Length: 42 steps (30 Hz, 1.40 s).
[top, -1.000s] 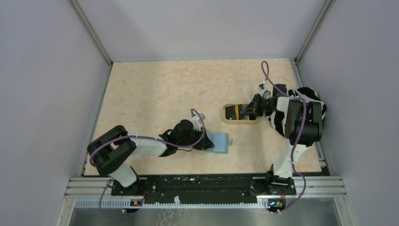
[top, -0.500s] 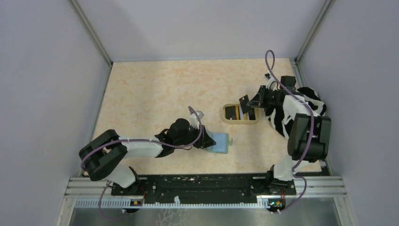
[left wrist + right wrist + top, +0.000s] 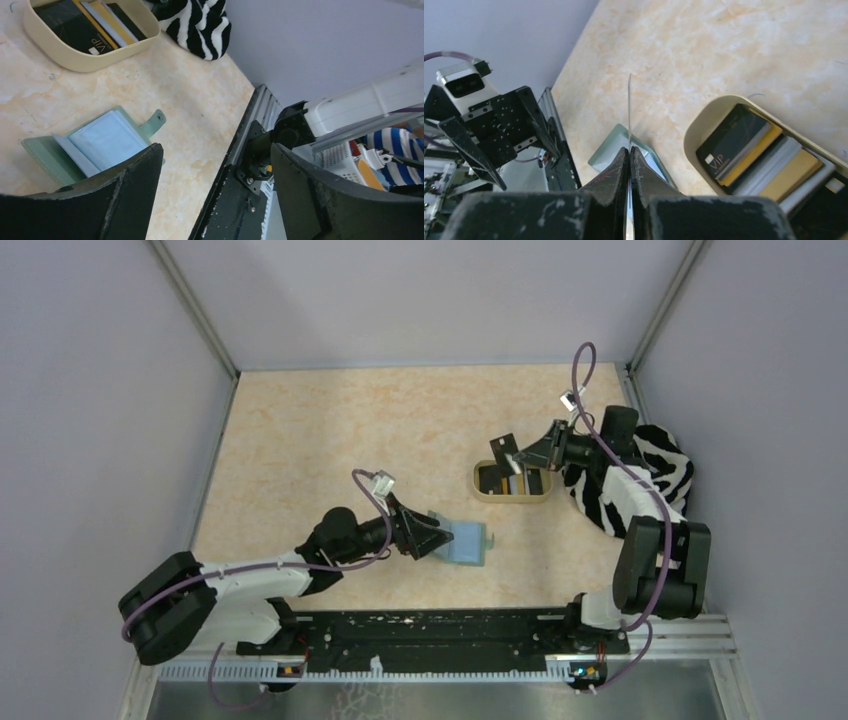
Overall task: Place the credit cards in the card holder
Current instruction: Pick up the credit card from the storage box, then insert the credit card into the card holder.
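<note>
- L claw (image 3: 430,539): jaws wide apart, nothing held, raised, just left of wallet (image 3: 467,543)
- Wallet lies open on table (image 3: 330,440), near-centre, pale blue inside facing up, tab to the right
- R claw (image 3: 629,150): pinched tight on 1 dark card (image 3: 502,452), held clear above left end of tray (image 3: 510,497)
- Other cards (image 3: 734,142), black & gold, lie in tray, far-right of wallet

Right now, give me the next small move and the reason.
Likely carry the card pinched in the shut right end effector across to the card holder. The card hangs clear above the tray, the holder lies open, and the left end effector stands open at its edge, gripping nothing.
</note>
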Each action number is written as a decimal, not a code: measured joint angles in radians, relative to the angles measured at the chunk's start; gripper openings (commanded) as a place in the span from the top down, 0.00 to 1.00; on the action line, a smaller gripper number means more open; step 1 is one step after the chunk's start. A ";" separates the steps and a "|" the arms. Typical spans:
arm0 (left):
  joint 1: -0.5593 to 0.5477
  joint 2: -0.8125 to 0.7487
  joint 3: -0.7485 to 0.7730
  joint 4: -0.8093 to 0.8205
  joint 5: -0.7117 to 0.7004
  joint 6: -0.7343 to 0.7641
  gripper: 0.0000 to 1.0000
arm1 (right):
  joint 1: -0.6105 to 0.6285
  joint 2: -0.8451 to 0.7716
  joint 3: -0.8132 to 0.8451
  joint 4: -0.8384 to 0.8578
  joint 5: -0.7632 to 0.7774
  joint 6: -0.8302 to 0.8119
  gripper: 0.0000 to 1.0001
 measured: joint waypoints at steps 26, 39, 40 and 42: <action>0.000 -0.016 -0.238 0.550 -0.101 -0.025 0.23 | 0.369 -0.045 -0.097 0.391 -0.219 0.215 1.00; 0.000 -0.122 -0.134 0.298 -0.126 0.040 0.42 | 0.487 -0.016 -0.074 0.219 -0.234 0.056 1.00; 0.002 -0.122 -0.125 0.281 -0.127 0.041 0.45 | 0.497 -0.011 -0.066 0.185 -0.235 0.027 1.00; 0.018 -0.122 -0.114 0.249 -0.121 0.036 0.47 | 0.510 -0.005 -0.055 0.135 -0.233 -0.019 1.00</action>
